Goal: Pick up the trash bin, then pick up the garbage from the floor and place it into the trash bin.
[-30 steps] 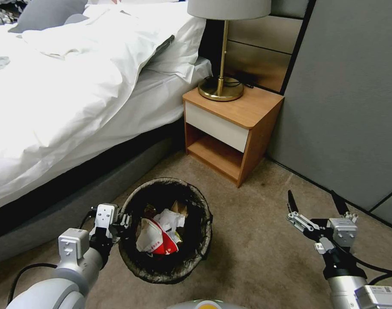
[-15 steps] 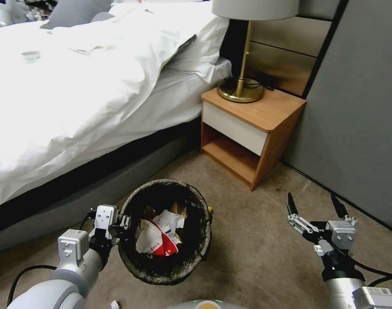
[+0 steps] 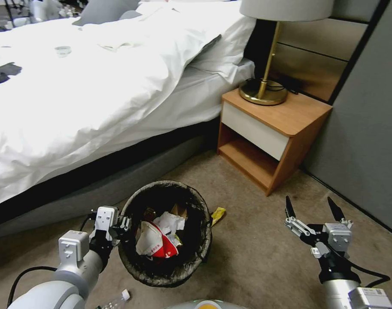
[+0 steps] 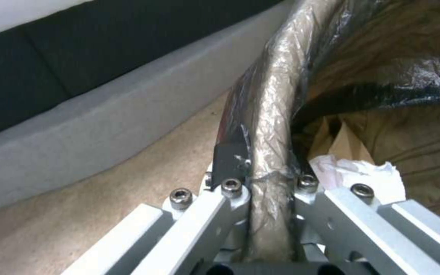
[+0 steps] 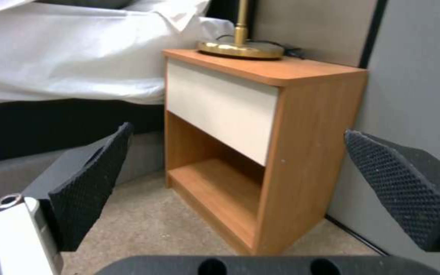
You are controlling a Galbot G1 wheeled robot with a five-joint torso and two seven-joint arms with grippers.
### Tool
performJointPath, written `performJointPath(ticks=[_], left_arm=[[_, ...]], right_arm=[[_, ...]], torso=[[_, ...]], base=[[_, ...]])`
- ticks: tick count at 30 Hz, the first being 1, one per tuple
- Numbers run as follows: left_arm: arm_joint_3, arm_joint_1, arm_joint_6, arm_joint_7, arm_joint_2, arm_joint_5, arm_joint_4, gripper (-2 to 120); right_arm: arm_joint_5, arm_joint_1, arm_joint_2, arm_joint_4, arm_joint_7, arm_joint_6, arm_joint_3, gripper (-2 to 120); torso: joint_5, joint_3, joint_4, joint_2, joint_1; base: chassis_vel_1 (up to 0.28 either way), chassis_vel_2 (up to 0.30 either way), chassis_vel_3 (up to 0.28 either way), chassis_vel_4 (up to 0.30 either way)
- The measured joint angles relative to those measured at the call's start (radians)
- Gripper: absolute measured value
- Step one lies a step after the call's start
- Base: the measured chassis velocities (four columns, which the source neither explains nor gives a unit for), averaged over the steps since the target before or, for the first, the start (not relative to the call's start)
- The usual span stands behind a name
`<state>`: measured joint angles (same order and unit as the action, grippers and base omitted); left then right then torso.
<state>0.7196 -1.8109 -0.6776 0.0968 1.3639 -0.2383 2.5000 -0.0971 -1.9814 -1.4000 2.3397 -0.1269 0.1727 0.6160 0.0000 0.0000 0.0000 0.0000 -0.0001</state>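
Observation:
My left gripper point(image 3: 124, 223) is shut on the left rim of the trash bin point(image 3: 162, 277), holding it above the carpet. In the left wrist view its jaws point(image 4: 270, 182) pinch the bag-wrapped rim point(image 4: 276, 95). Inside the bin lies garbage: a red-and-white carton point(image 3: 156, 243), white tissue point(image 3: 172, 222) point(image 4: 355, 173) and a brown paper bag point(image 4: 345, 142). A yellow wrapper point(image 3: 217, 214) lies on the floor just right of the bin. My right gripper point(image 3: 309, 207) point(image 5: 238, 133) hangs open and empty, low on the right, facing the nightstand.
The bed point(image 3: 97, 86) with its grey base runs along the left. A wooden nightstand point(image 3: 273, 137) with a gold lamp point(image 3: 264, 91) stands in the corner by the grey wall point(image 3: 367, 128). A clear plastic bottle point(image 3: 115, 300) lies near my base. Bare carpet separates the bin and right gripper.
The camera has swung left, so the bed and nightstand shifted right in the picture. The yellow wrapper and the bottle came into view. Both arms keep their pose.

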Motion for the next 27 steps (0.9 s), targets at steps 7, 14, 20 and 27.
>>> performJointPath(ticks=[7, 14, 20, 27], left_arm=[[0.0, -0.003, 0.0, 0.0, 0.001, 0.001, 0.0, 1], [0.004, -0.01, 0.0, -0.001, 0.002, 0.002, 0.0, 1], [0.007, -0.024, 0.0, -0.001, 0.003, 0.002, 0.0, 1], [0.008, -0.038, 0.022, -0.007, -0.003, -0.003, 0.0, 1]], right_arm=[[-0.007, 0.003, 0.007, -0.016, -0.005, 0.001, 0.005, 100], [-0.019, 0.013, 0.017, -0.032, -0.009, -0.004, 0.005, 100], [-0.02, 0.028, 0.02, -0.045, -0.015, -0.016, -0.017, 100], [-0.025, 0.05, 0.019, -0.066, -0.04, -0.044, -0.04, 100]], torso=[[0.0, 0.0, 0.0, 0.0, 0.0], [-0.0001, 0.0, 0.0001, 0.0, 0.0], [0.0, 0.0, 0.0001, 0.0, 0.0], [0.0, 0.0, 0.0001, 0.0, 0.0]], base=[[0.059, 0.057, 0.06, 0.051], [0.063, 0.069, 0.065, 0.062], [0.055, 0.054, 0.077, 0.063], [0.02, 0.019, 0.018, 0.023]])
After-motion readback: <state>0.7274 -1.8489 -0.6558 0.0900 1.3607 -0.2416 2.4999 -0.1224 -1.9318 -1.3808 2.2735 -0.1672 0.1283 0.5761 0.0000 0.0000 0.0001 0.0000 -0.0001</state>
